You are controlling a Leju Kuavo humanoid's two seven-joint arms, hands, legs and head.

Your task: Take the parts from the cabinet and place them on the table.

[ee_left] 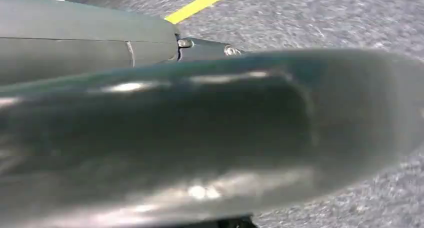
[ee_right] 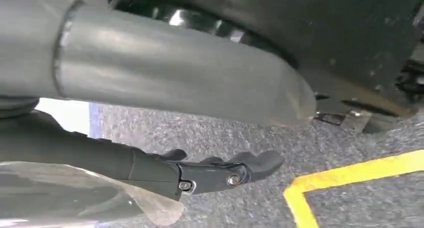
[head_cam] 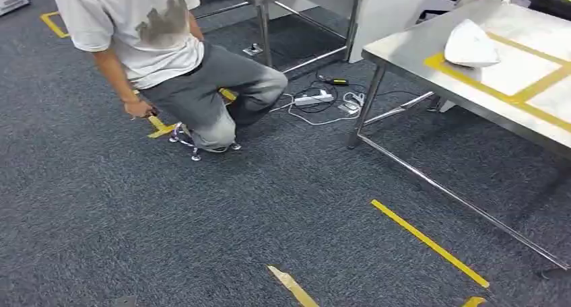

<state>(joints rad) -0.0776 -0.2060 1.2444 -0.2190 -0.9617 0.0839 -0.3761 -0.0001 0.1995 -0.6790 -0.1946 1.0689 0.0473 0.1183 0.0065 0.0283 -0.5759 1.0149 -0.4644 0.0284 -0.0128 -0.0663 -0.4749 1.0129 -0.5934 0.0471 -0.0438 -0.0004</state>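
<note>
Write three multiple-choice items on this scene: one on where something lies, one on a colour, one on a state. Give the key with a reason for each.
1. Where does the white part lie?
A. on the carpet
B. on the steel table
C. in the person's hand

2. What colour is most of the tape marking the table and the carpet?
A. yellow
B. red
C. blue

3. How is the person posed?
A. standing upright
C. lying flat
B. crouched low over the floor

Key: 1 B, the part rests on the tabletop inside a taped outline. 2 A, most strips are yellow. 3 B, the knees are bent and one hand reaches down to the carpet.
</note>
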